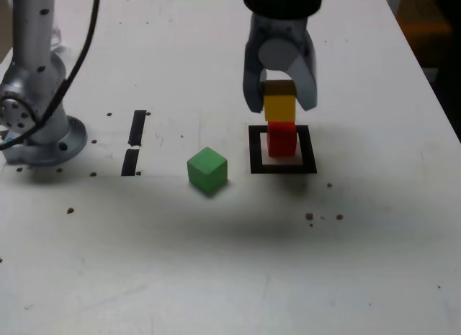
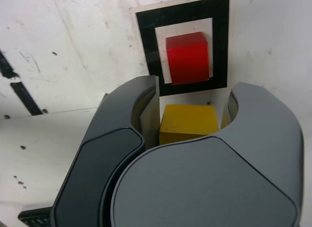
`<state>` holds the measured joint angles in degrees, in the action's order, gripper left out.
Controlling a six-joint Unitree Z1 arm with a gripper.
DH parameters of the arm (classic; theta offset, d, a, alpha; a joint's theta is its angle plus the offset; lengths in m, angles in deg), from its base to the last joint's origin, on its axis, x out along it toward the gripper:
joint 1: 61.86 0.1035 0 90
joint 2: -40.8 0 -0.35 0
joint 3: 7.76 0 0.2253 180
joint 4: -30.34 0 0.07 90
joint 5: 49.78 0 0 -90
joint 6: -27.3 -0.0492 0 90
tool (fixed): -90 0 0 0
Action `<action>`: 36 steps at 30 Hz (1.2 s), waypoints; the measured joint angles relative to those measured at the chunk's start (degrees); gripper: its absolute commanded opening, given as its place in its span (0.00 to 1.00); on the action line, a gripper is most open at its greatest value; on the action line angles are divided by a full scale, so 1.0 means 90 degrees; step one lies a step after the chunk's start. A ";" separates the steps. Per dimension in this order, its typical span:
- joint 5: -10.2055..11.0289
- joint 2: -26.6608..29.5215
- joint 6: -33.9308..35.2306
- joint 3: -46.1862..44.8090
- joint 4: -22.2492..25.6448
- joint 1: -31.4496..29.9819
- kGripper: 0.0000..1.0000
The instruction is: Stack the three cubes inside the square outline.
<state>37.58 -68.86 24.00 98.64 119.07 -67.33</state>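
Tool (image 1: 280, 104): your jaws gripped the yellow cube (image 1: 279, 106).
Red cube (image 1: 282, 138): directly beneath, inside the square outline (image 1: 282, 167).
Green cube (image 1: 207, 169): apart, on table.

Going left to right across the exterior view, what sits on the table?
Grey metal arm base → two short black tape strips → small matte green cube → black printed square outline.

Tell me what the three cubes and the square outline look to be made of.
Red cube, yellow cube and green cube: matte, solid-coloured, sharp-edged blocks, likely painted wood or plastic; no grain shows, so it is unclear which. Square outline: flat black print on a pale sheet, by the margin showing outside it, around a white centre.
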 measured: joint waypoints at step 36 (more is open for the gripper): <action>0.0577 -0.0114 -0.0073 -0.0718 -0.0983 0.0130 0.36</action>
<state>42.77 -69.88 23.34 92.18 110.21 -66.16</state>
